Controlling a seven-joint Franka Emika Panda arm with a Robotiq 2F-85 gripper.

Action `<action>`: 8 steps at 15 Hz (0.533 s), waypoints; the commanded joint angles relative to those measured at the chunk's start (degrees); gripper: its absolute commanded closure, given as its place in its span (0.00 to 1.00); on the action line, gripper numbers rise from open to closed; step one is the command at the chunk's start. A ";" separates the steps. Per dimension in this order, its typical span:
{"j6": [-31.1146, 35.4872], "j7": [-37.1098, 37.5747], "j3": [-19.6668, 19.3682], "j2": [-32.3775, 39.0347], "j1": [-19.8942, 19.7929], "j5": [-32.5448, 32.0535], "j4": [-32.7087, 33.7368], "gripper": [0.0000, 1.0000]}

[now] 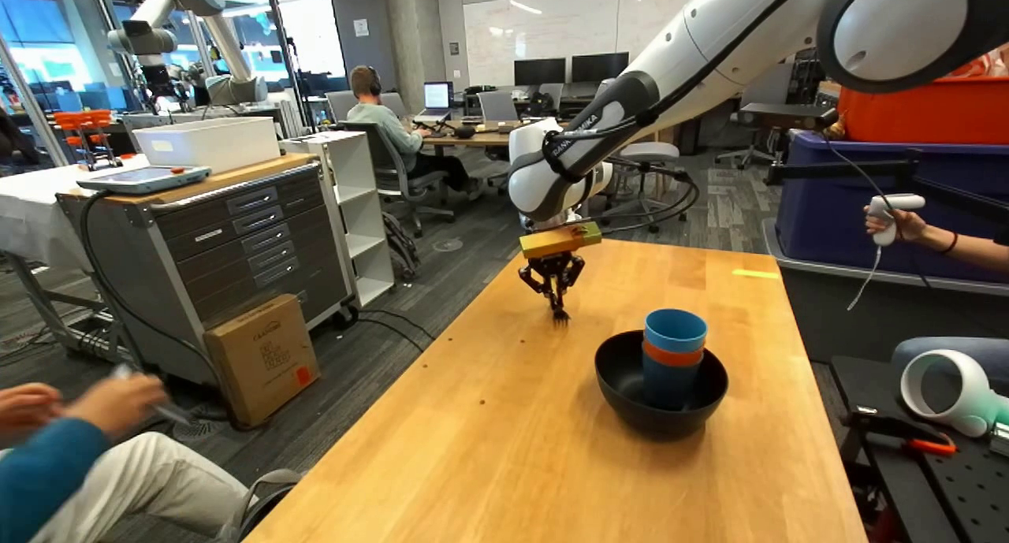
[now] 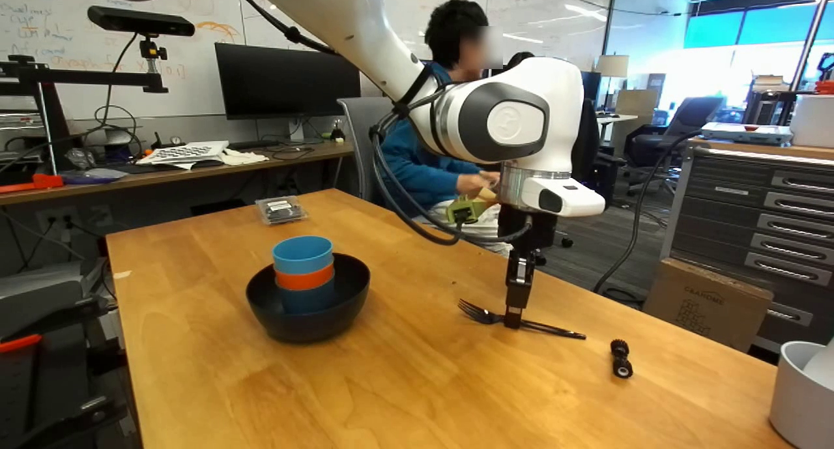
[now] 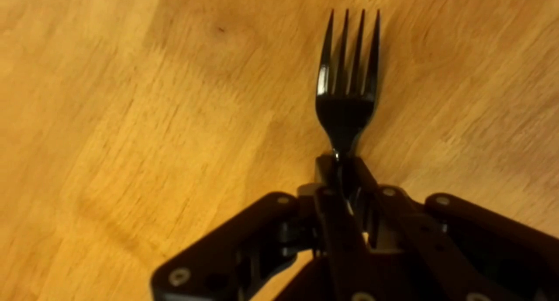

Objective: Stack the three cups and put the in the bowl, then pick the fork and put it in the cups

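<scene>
- Jaws nearly together, the gripper (image 3: 343, 170) pinches a black fork (image 3: 346, 113) just behind its head on the wooden table (image 2: 404, 384), a hold likely chosen to leave the long handle free to go in first.
- A light-blue cup (image 2: 303, 261), orange-red cup (image 2: 304, 280) and dark teal-blue cup (image 2: 309, 299) stand nested upright inside the black bowl (image 2: 313, 330), presumably positioned to receive the fork.
- Slender and glossy, the fork lies along the table, its four tines pointing beyond the grip, light glinting at one edge.

A cardboard box (image 2: 704, 305) apparently reads “C&AHOME”; a robot arm (image 1: 694, 62) bears “EMIKA” after partly covered letters; orange handwriting (image 2: 91, 64) on a whiteboard (image 2: 208, 12) includes “Graph for”, much else illegible
</scene>
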 commanded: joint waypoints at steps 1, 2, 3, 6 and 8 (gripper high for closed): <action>-2.06 0.17 0.11 1.04 -0.74 1.28 2.65 0.97; -1.92 0.33 0.09 0.67 -0.71 1.34 2.29 0.97; -2.22 0.64 0.12 0.33 -0.77 1.55 2.21 0.97; -2.64 1.68 0.24 -1.49 -0.87 2.29 1.46 0.97; -2.18 1.16 0.50 -3.64 -0.66 2.75 -0.08 0.97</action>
